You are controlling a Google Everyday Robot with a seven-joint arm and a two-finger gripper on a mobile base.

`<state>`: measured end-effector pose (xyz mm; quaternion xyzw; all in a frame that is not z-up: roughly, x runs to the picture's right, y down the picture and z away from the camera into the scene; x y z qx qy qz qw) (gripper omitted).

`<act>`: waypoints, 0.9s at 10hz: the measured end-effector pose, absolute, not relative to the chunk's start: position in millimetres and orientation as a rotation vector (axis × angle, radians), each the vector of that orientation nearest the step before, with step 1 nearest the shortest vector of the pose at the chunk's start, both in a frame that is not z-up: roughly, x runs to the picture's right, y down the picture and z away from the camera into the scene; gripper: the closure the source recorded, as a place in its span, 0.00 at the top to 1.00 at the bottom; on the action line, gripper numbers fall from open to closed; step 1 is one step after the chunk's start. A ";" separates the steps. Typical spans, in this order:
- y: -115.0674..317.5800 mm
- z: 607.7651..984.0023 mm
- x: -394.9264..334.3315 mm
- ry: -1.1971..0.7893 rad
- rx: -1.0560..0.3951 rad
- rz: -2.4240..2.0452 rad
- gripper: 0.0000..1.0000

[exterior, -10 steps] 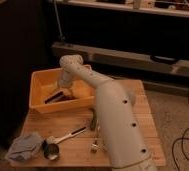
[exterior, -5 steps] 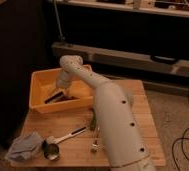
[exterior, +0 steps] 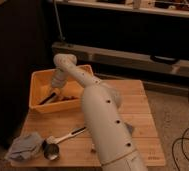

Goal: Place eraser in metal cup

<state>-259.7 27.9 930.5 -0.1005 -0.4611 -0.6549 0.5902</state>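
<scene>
Jaws closed. The gripper (exterior: 55,92) is down inside the yellow bin (exterior: 36,78) at the table's back-left corner, with the arm reaching over the bin's rim. The eraser (exterior: 47,98) lies as a dark oblong on the bin floor, right at the fingertips; I cannot tell whether it is actually clamped. The metal cup (exterior: 51,149) sits upright on the wooden table (exterior: 138,107) near the front edge, well apart from the bin, handle pointing right. A grey cloth (exterior: 24,147) lies just left of the cup.
</scene>
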 end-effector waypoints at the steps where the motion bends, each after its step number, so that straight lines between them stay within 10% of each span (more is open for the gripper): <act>1: 28.0 930.0 -262.0 -1.077 -0.245 -1.527 0.00; 9: 0.8 885.6 -236.0 -1.159 -0.155 -1.520 0.00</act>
